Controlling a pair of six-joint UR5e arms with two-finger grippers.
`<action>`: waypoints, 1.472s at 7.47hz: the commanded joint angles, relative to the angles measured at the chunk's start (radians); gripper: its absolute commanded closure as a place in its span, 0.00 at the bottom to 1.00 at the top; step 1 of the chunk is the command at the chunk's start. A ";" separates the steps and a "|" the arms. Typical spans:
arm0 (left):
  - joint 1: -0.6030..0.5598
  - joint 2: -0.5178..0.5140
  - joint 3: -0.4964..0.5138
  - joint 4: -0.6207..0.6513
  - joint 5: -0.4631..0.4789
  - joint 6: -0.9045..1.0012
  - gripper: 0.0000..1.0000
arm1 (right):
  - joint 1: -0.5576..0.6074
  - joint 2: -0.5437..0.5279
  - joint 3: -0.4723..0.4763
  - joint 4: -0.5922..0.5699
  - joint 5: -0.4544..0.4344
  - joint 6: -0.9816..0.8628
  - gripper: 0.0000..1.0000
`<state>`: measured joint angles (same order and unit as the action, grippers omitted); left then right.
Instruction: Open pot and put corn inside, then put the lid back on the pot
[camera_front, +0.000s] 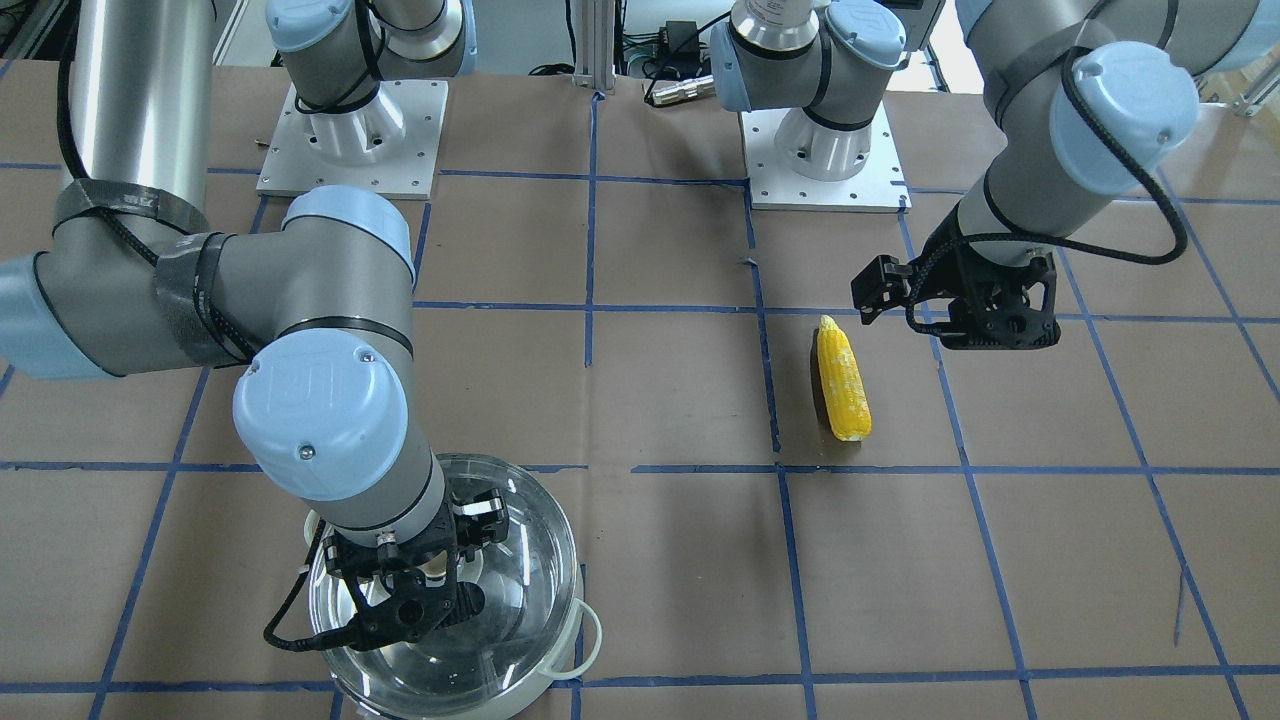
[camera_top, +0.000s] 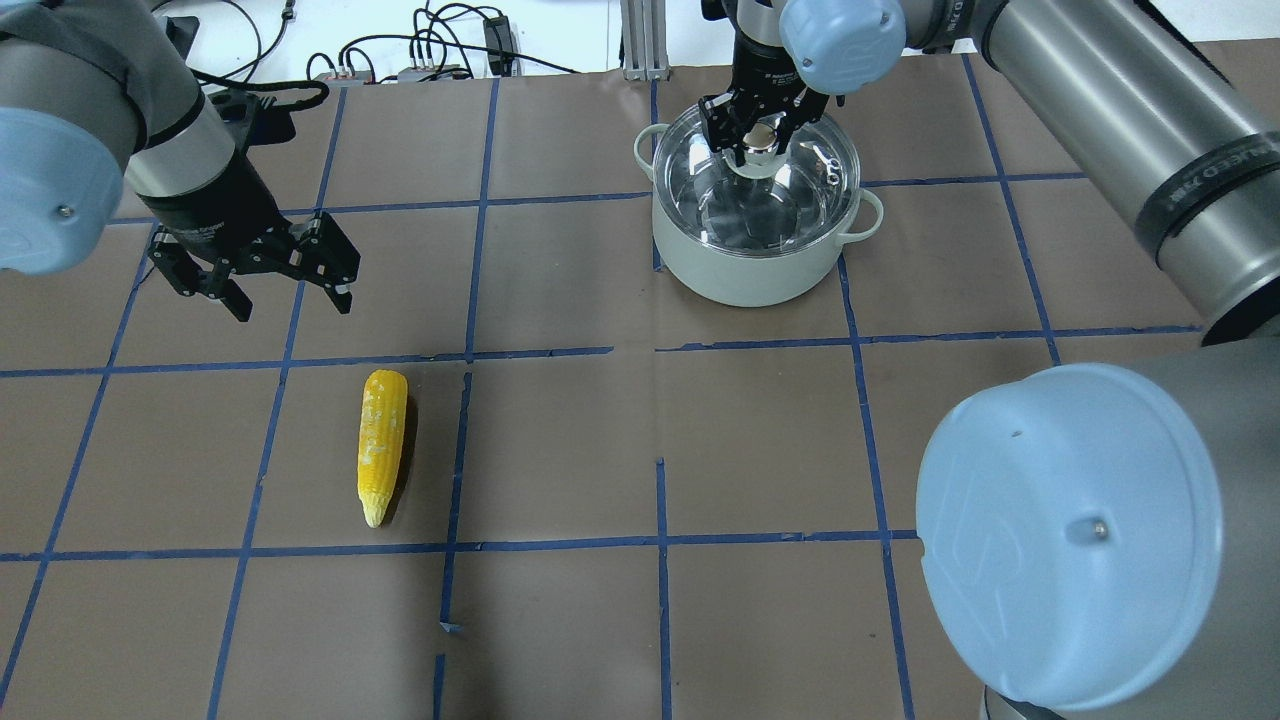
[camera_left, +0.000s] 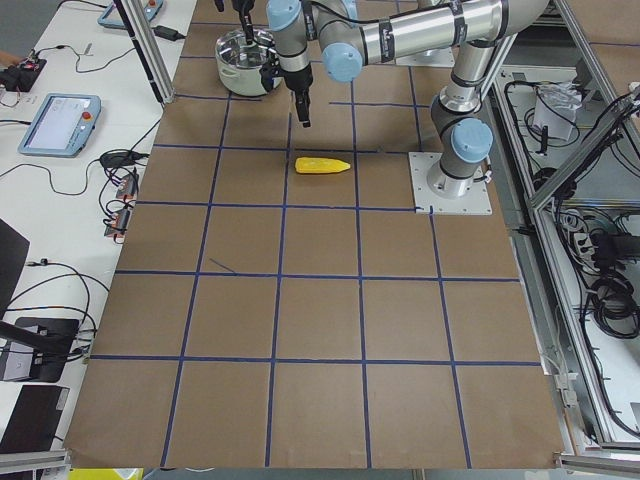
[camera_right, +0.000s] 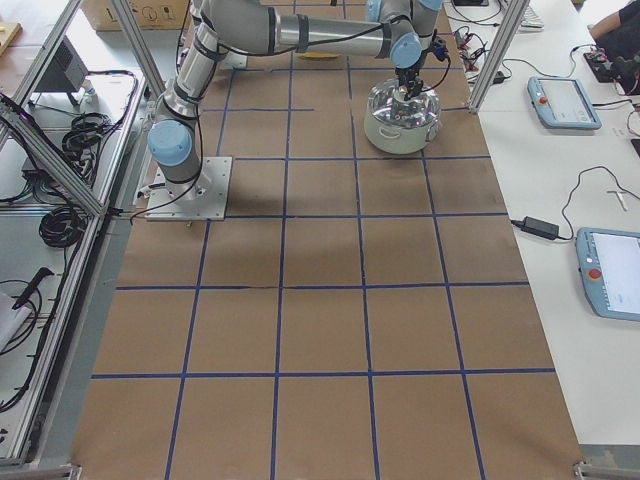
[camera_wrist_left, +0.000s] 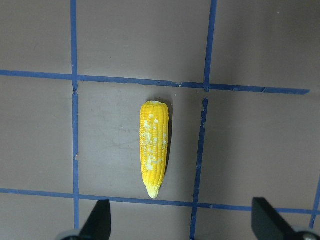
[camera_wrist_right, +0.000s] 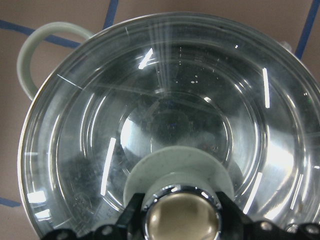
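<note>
My right claw was closing on the lid's knob; I judged a straight, slow lift safest for the pot. Left claw hung open near the corn.

Corn yellow, whitish blotches. Pot pale whitish-green outside, shiny steel inside. Lid clear glass, pale knob. Worktop brown, blue tape grid. Left gripper, right gripper black.
</note>
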<state>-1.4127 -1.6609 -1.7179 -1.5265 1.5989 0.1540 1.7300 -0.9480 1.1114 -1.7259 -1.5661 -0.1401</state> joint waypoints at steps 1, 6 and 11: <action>0.015 -0.052 -0.064 0.049 -0.003 0.096 0.02 | -0.003 -0.008 -0.057 0.102 0.000 -0.004 0.59; 0.029 -0.111 -0.402 0.590 0.006 0.110 0.02 | -0.038 -0.081 -0.157 0.356 0.003 -0.013 0.64; 0.029 -0.129 -0.410 0.611 -0.002 0.090 0.74 | -0.089 -0.412 0.263 0.262 -0.002 -0.048 0.69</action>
<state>-1.3831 -1.7896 -2.1377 -0.9163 1.5988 0.2456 1.6592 -1.2696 1.2267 -1.3780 -1.5686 -0.1751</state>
